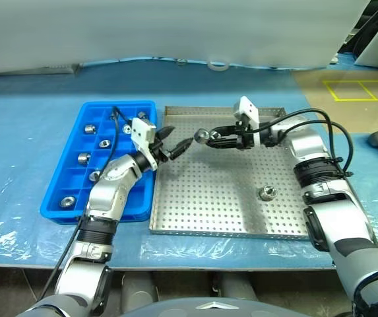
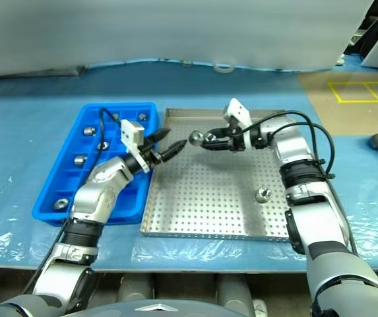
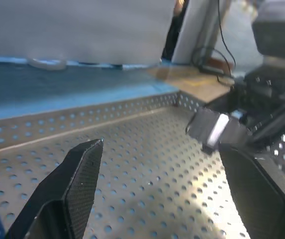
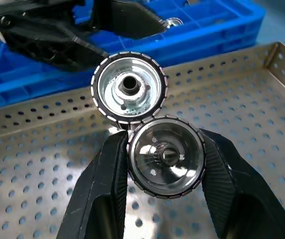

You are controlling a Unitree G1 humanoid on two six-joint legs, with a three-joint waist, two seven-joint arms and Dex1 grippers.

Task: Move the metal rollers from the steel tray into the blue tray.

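While the blue tray (image 1: 70,212) on the far left is already carrying at least 6 metal rollers (image 1: 84,158) in its compartments, the left gripper (image 1: 177,137) is hanging over the left edge of the steel tray (image 1: 195,224) with its 2 fingers spread wide and nothing between them. Just to its right, near but apart, the held roller (image 4: 165,155) is sitting clamped between the 2 fingers of the right gripper (image 1: 210,139), which is pointing leftward at the left gripper. The wrist view is showing the roller's hollow face toward the camera, so its axis is running along the fingers. A 2nd roller (image 4: 129,89) is touching the held one on its far side, beyond the fingertips; I cannot tell what is keeping it there. Judging by this, a hand-over is setting up, with the rollers lying straight ahead of the open left jaws, and the left arm being the nearer one to the blue tray. Further right, 1 loose roller (image 1: 266,193) is lying on the perforated floor, nearest the right arm. No brand, label or readable writing is showing.
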